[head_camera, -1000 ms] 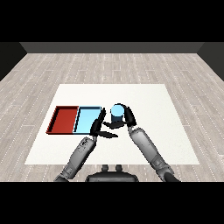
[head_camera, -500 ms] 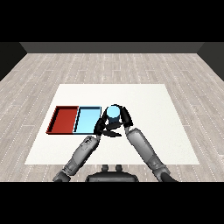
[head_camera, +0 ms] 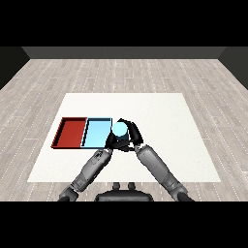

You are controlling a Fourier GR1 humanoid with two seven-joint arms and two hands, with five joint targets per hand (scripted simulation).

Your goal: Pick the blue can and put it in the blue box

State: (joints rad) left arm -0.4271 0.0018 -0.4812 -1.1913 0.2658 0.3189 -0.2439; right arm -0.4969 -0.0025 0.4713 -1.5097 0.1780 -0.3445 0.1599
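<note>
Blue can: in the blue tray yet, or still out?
Out. The blue can sits in the right robot hand, just beside the right edge of the light blue tray, not yet inside it.

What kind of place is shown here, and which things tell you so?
Probably a bare test room for tabletop sorting: a flat white table on a grey wood-plank floor, with a shallow red tray beside a shallow light blue tray, and dark walls behind.
</note>
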